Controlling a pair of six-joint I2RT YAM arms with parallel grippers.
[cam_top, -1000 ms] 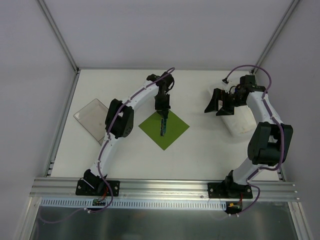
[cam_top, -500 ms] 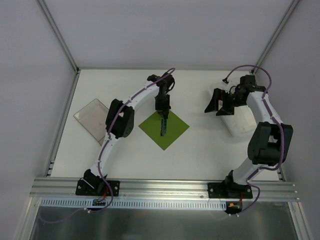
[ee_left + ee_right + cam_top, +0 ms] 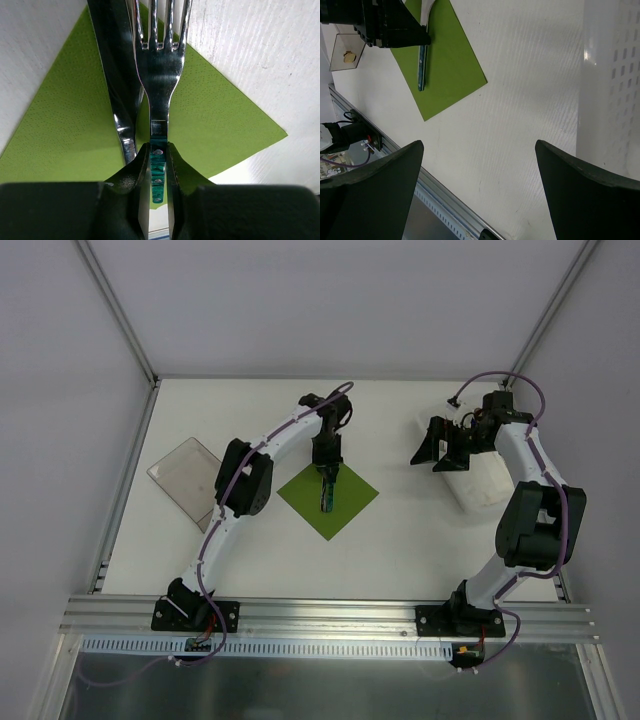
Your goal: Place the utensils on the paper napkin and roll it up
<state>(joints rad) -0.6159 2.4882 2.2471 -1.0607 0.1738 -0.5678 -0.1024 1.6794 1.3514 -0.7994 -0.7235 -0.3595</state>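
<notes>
Two pieces over the napkin, fork not let go yet

Barely anything has changed over the last second, honestly. From the overhead view the left arm has only shuffled its elbow a touch, and the left hand (image 3: pixel 158 152) is parked over the same spot as before. It's clamped tight on the teal handle of the fork (image 3: pixel 159 75), tines pointing away from the wrist. Just to the left of the fork sits what looks like a knife (image 3: pixel 117 75), side by side with it and more or less parallel.

Both are over the green napkin (image 3: pixel 215 115), which lies flat and unrolled like a diamond in the middle of the counter (image 3: pixel 400 530). I can't tell for sure whether the fork is already resting on the paper or held a hair above it.

The right hand (image 3: pixel 479 150) hasn't really moved either. Its fingers are spread wide with nothing between them, hanging next to the white basket (image 3: pixel 610 85) on the right, well away from the napkin. A clear tray (image 3: pixel 183 478) sits off to the left, untouched.

So my read: this is a pause right at the drop-off. The placing part looks nearly done, and the fork just needs releasing. Rolling hasn't started at all. The thin paper will probably slide or bunch when the fingers pull back, so a slow release seems smart.
</notes>
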